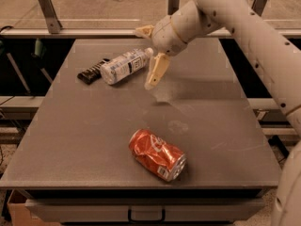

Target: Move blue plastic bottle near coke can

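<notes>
Okay, risks first. The gripper [144,58] hangs at the cap end of the bottle [123,65], jaws apart: one finger [156,72] is in front of the cap, the other behind it. Nothing is held.

The bottle lies on its side at the back left of the table [70,140]. It's well apart from the can [157,154], which sits near the front edge.

Failure modes, my read:
- The bottle is round and looks light, so a nudge from the near finger could roll or spin it before the jaws close.
- A grab at the cap or neck leaves the long body swinging, and it could slip out.
- The dark wrapper [91,72] lies just beside the bottle's base, seemingly touching, and may get dragged along.
- On placement, a rolling bottle could knock the dented can toward the front edge.

Count: one bottle, one can, one wrapper, one table, one gripper.
</notes>
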Action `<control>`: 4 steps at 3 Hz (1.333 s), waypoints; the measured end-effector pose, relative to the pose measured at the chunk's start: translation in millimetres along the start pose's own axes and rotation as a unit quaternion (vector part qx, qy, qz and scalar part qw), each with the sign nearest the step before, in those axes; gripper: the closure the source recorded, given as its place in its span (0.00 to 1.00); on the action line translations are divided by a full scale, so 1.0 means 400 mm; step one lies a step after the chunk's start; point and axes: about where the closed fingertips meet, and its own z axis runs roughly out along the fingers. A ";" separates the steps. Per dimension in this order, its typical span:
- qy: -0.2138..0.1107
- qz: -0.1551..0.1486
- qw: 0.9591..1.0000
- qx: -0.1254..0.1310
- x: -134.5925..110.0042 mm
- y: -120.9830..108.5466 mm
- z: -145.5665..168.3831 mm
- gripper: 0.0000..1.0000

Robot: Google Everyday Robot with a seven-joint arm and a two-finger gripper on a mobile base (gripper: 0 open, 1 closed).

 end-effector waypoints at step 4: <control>0.107 -0.043 0.989 -0.088 0.044 -0.055 0.149 0.18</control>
